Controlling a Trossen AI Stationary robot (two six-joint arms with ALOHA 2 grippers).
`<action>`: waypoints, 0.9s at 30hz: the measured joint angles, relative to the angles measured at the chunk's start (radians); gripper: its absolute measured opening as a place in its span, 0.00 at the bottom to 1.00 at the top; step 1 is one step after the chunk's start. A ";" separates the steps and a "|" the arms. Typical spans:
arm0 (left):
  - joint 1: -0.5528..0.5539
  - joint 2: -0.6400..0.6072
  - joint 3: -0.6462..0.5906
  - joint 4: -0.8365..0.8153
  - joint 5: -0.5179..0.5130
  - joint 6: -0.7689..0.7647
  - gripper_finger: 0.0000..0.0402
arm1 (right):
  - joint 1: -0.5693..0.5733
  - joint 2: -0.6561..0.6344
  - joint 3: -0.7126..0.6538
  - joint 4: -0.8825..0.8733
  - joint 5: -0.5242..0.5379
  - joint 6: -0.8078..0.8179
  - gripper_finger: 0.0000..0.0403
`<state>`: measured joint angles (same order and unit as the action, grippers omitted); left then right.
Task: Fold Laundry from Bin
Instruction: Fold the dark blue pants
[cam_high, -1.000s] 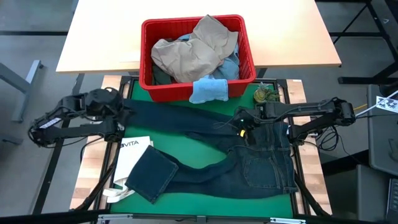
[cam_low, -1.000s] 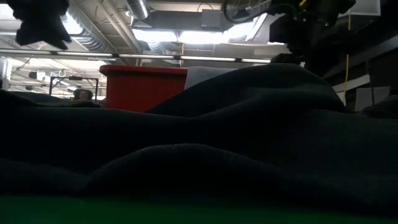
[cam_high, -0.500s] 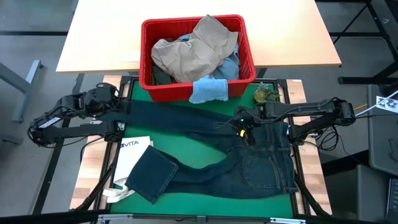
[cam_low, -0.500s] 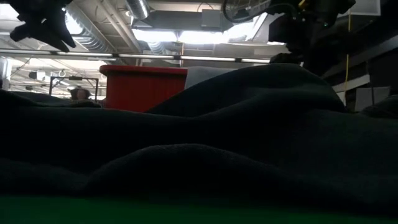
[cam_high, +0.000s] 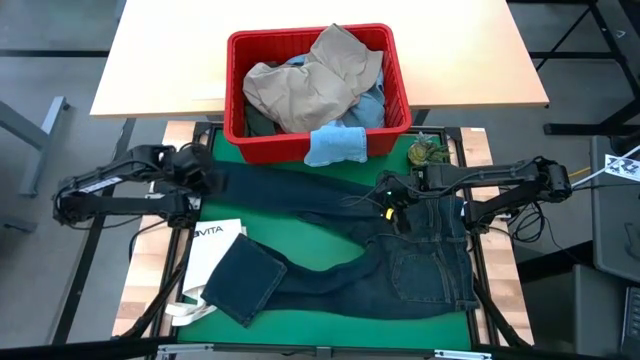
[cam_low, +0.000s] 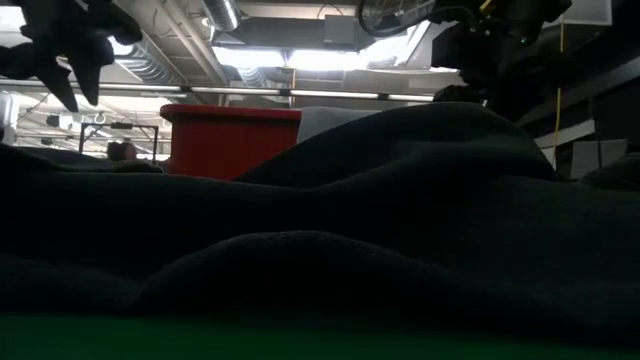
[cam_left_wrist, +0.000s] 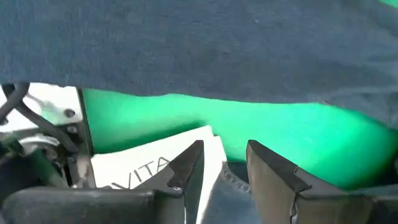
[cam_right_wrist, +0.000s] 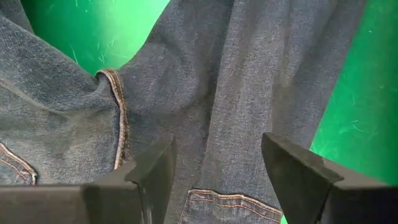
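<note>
Landmark: the red bin (cam_high: 318, 92) at the far edge of the green mat (cam_high: 320, 235).

Change: the left gripper (cam_high: 200, 170) has swung in from the mat's outer left edge toward the bin's near-left corner, now over the cuff end of the upper leg of the dark navy jeans (cam_high: 400, 250). In its wrist view the fingers (cam_left_wrist: 186, 168) stand partly apart with nothing between them; denim sits ahead of them, the white VITA tote bag (cam_high: 212, 255) below. My read: it is lining up to pinch that leg end, grasp not yet made.

The right gripper (cam_high: 392, 208) hasn't moved, hovering near the bin's near-right corner above the crotch seam, fingers (cam_right_wrist: 149, 171) spread wide, holding nothing.

Jeans lie flat on the mat just in front of the bin. Long axis runs across the desk: waistband to the right, legs pointing left, the lower leg folded back at its end by the tote. Khaki trousers (cam_high: 310, 80) and a light blue cloth (cam_high: 335, 147) remain in the bin, the cloth hanging over its rim.
</note>
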<state>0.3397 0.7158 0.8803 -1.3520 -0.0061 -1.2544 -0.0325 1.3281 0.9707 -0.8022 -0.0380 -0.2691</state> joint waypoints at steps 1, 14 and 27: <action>0.000 0.008 0.000 0.004 -0.003 -0.018 0.28 | 0.000 0.000 0.000 0.000 0.000 0.000 0.59; -0.069 0.121 0.000 0.023 0.034 -0.374 0.28 | 0.000 0.000 0.000 0.000 0.061 -0.016 0.59; -0.193 0.162 -0.183 0.152 0.008 -0.603 0.28 | 0.000 0.000 0.000 -0.010 0.169 -0.078 0.59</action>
<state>0.1469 0.8783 0.6971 -1.2003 0.0020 -1.8577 -0.0322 1.3281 0.9707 -0.8118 0.1314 -0.3471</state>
